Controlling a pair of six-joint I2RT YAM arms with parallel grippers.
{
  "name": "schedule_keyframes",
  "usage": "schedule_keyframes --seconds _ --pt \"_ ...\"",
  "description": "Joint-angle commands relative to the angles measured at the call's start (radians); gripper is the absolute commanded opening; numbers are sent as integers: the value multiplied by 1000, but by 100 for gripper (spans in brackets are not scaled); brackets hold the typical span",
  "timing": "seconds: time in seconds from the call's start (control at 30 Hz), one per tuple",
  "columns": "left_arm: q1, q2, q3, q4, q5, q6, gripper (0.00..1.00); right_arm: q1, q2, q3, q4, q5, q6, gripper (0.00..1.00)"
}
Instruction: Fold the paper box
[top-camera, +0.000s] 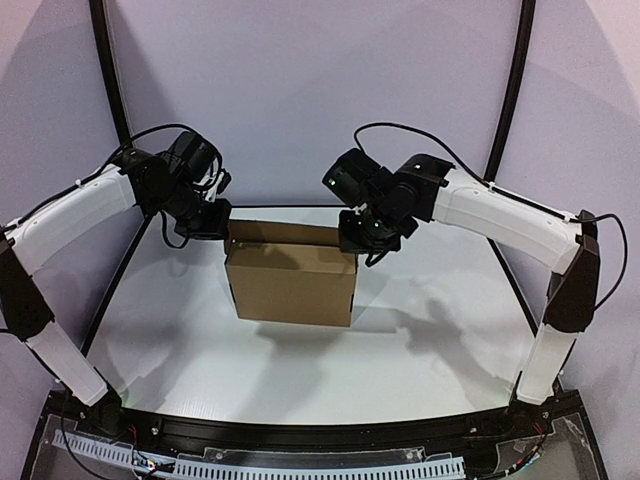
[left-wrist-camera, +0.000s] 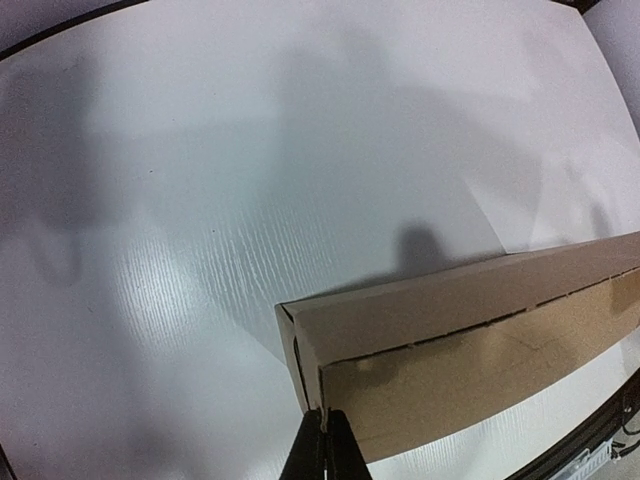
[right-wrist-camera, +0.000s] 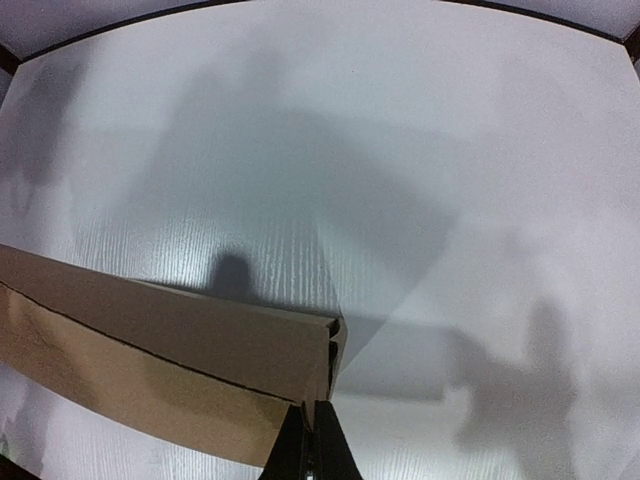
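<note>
Jaws: my left gripper (top-camera: 218, 225) and right gripper (top-camera: 356, 236) each clamped on an upper corner of the paper box (top-camera: 292, 285). Box: folded, brown, held between them above the white table (top-camera: 180, 340).

I see bright, even light in all three views. The white bench (top-camera: 420, 330) shines, and the walls behind it look a bit purple. In the top view the paper box (top-camera: 292, 285) throws a soft grey shadow on its near side, so the light seems to come from above and from the far side. Pale arm shadows lie to its right. In both wrist views big soft shadows overlap on the bench, with streaky glare in the middle. Those views bend at the edges. The left end effector (left-wrist-camera: 322, 445) and the right end effector (right-wrist-camera: 310, 440) look dark and a bit blurry.
</note>
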Motion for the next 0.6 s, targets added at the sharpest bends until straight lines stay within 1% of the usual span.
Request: schedule_keyframes --seconds 0.0,0.17,0.3,0.4,0.47,0.57 --pt "-22 -23 -21 -18 29 -19 1 -13 34 71 94 -81 42 0" --pt "-22 -12 -5 -29 20 -23 1 -39 73 133 34 -174 45 0" --pt "-22 2 18 -44 14 -21 1 -43 131 222 -28 -196 27 0" --pt "-24 12 36 -60 -17 -25 1 -45 176 307 -85 -202 1 0" --pt "-25 14 33 -56 -14 -28 1 -44 187 306 -96 -192 0 0" --pt "-25 17 30 -55 -16 -43 1 -43 163 238 -50 -177 4 0"
